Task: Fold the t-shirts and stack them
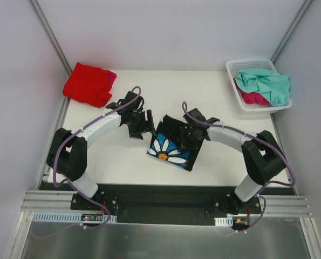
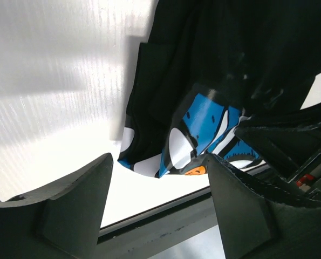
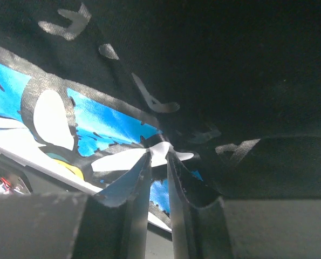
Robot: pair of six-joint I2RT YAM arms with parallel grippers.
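Between the fingers of my right gripper point(image 3: 159, 156): one fold of the black t-shirt point(image 1: 176, 154), pinched tight, daisy print facing up. I cannot tell how much of it rests on the table point(image 1: 165, 91).

Just left of that shirt: my left gripper point(image 2: 160, 162), jaws spread wide and empty, the cloth ahead of its tips.

Far beyond the left gripper, at the table corner: red t-shirt point(image 1: 87, 84), folded.

Well beyond and right of the right gripper: white basket point(image 1: 241, 65), holding the teal t-shirt point(image 1: 268, 82) over a magenta t-shirt point(image 1: 252, 98).
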